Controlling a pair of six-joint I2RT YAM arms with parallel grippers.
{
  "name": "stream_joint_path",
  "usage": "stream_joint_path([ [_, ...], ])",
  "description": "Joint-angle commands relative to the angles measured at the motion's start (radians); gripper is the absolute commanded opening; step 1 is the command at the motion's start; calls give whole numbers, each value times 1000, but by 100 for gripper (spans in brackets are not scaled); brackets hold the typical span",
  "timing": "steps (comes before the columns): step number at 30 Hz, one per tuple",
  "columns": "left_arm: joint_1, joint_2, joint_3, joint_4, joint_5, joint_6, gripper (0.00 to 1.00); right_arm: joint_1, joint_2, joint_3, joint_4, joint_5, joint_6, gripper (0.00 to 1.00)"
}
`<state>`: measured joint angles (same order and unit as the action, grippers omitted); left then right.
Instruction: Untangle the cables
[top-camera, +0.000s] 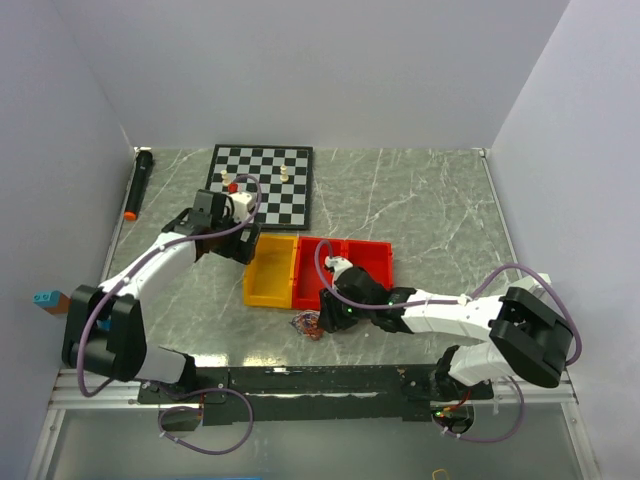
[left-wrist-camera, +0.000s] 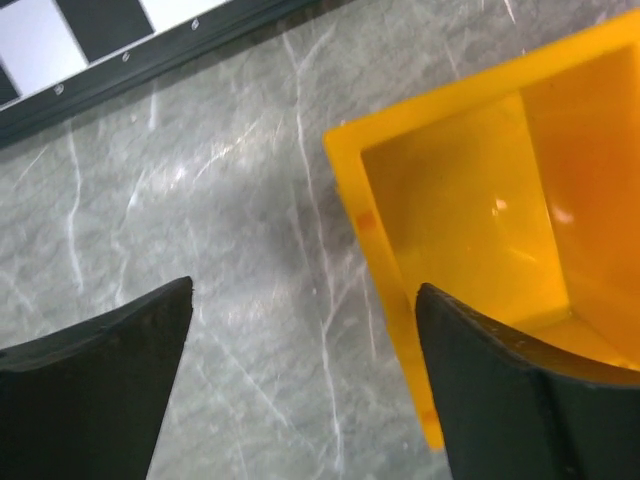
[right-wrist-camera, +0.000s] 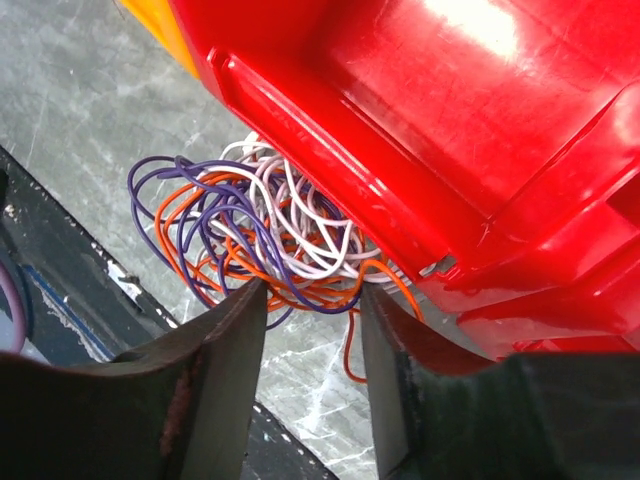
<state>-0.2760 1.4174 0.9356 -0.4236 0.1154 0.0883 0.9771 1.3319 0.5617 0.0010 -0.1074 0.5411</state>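
The cables (right-wrist-camera: 255, 235) lie in one tangled bundle of thin orange, purple and white wires on the marble table, pressed against the near wall of the red bin (right-wrist-camera: 420, 130). In the top view the bundle (top-camera: 308, 325) is small, just in front of the red bin (top-camera: 360, 262). My right gripper (right-wrist-camera: 312, 292) is half open and closing, its fingertips at the near edge of the bundle with a few strands between them. It also shows in the top view (top-camera: 330, 315). My left gripper (left-wrist-camera: 303, 292) is open and empty, hovering at the corner of the yellow bin (left-wrist-camera: 480, 220), far from the cables.
A yellow bin (top-camera: 270, 270) stands left of the red bin. A chessboard (top-camera: 262, 185) with a few pieces lies at the back. A black marker with an orange tip (top-camera: 136, 183) lies far left. A black rail (top-camera: 300, 380) runs along the table's near edge.
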Motion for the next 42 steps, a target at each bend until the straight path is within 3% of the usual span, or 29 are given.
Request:
stream_joint_path([
  [1,8,-115,64,-110,46,16,97,-6,-54,-29,34,-12,10,46],
  [8,-18,-273,137,-289,246,119,97,-3,-186,-130,25,-55,62,29],
  [11,-84,-288,134,-297,236,122,97,-3,-236,-174,7,-69,88,21],
  [14,-172,-287,94,-265,193,111,97,3,-290,-178,-56,-75,95,20],
  [19,-356,-265,17,-199,173,113,98,3,-407,-123,-199,-23,82,23],
  [22,-465,-238,0,-167,156,114,99,2,-435,-86,-271,5,68,37],
  [24,-524,-206,9,-162,170,119,99,0,-439,-75,-291,21,69,39],
  [29,-603,-147,-9,-123,156,151,96,-3,-447,-91,-276,52,92,50],
  [33,-609,-129,-26,-70,162,172,97,-6,-393,-115,-214,74,106,52],
  [38,-609,-117,-29,-46,171,177,94,-11,-263,-108,-90,14,114,40],
  [42,-609,-132,-47,-53,179,182,93,-8,-232,-112,-70,-49,115,17],
])
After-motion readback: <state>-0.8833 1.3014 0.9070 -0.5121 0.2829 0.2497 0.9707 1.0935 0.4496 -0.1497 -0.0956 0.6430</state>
